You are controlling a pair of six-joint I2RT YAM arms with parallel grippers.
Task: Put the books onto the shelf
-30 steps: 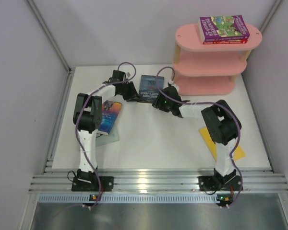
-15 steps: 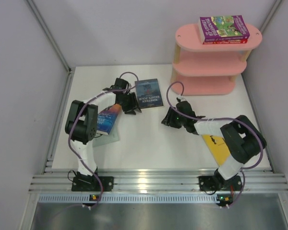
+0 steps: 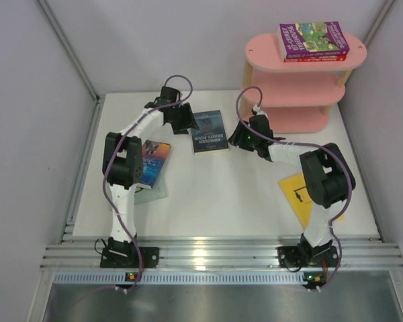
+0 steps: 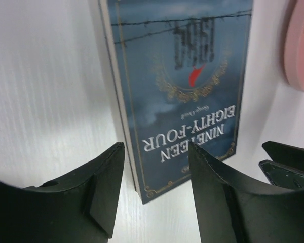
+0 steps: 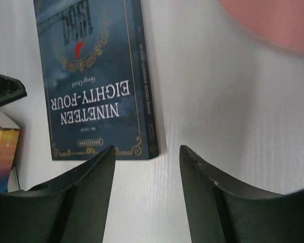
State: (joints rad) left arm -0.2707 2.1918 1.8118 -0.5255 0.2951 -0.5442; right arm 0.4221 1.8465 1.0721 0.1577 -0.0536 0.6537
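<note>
On the white table the navy book lies between left jaws and right jaws, both parted, empty.

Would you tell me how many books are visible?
6: a purple book atop a red book on the shelf top; the navy book mid-table; a blue-orange book on a pale book, left; a yellow book, right. Others may be hidden.
</note>
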